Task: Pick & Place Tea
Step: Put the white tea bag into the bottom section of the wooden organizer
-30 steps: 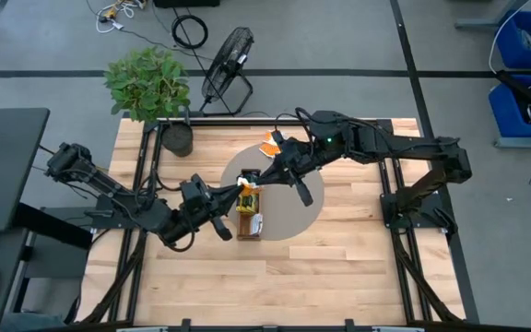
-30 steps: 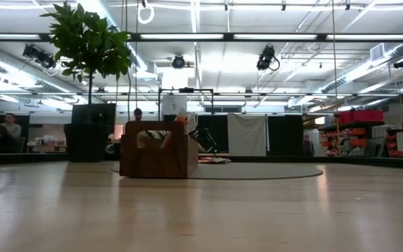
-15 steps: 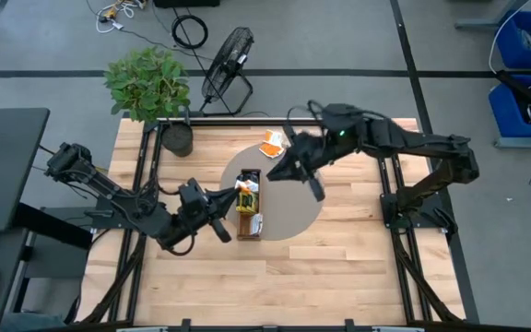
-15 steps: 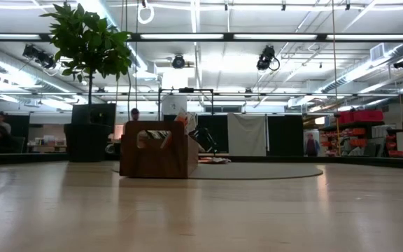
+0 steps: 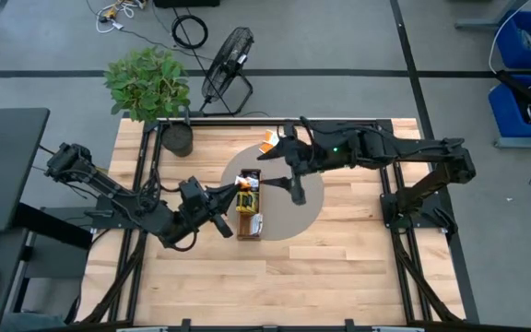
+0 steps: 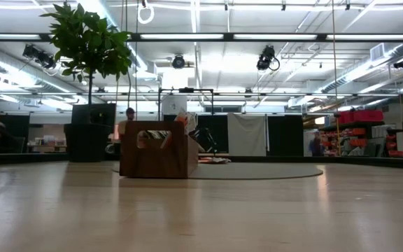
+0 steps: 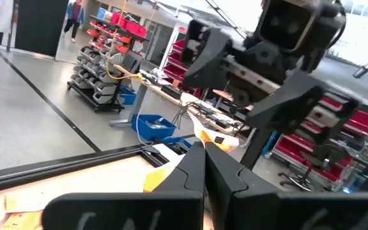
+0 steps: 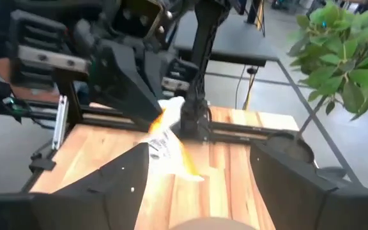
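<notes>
Your right gripper (image 5: pixel 295 171) hangs with its dark fingers spread wide over the round grey mat (image 5: pixel 310 205), empty. At its nine o'clock, the long brown wooden tray (image 5: pixel 249 214) holds flat square tea sachets (image 5: pixel 246 197); their number can't be counted. A few more orange-and-white sachets (image 5: pixel 268 142) lie loose on the plank table at its eleven o'clock. Your left gripper (image 5: pixel 239 191), fingers pressed together, is held high above the tray.

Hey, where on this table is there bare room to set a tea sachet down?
The near half of the table, in front of the wooden tray, is bare wood. The right strip by the right arm's frame is free too. It is crowded on the round mat, around the tray, both grippers and the loose sachets.
</notes>
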{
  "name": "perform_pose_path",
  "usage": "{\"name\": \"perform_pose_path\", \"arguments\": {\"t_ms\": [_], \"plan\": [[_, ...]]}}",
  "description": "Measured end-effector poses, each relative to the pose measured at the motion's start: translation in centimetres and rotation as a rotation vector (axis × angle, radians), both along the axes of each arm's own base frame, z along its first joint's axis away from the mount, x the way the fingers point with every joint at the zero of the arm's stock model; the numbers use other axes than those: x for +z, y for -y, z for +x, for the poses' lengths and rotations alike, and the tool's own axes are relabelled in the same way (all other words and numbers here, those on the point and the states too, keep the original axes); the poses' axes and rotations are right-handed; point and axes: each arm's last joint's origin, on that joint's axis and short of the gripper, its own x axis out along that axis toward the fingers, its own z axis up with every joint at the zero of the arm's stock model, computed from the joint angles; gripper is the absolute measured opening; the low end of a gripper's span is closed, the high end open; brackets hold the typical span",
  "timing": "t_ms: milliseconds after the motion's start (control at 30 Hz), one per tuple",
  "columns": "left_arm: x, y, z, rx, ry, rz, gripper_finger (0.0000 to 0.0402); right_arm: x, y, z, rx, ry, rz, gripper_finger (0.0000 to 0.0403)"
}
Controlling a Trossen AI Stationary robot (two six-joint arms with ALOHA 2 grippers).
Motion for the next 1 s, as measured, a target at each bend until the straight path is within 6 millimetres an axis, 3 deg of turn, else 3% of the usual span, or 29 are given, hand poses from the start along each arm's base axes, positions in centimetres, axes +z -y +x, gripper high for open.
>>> {"name": "perform_pose_path", "arguments": {"t_ms": [267,733,1000], "plan": [[0.0,-0.1,0.0,0.015,0.001,-0.005,0.0002,-1.3,-0.4,1.4,0.020,-0.030,0.007,0.0252],[0.1,-0.7,0.3,0.030,0.018,-0.024,0.0002,-2.0,-1.1,2.6,0.025,-0.019,-0.011,0.0241],[0.0,-0.7,0.3,0.022,0.016,-0.021,0.0002,-2.2,-1.2,2.7,0.049,-0.028,-0.026,0.0152]]}}
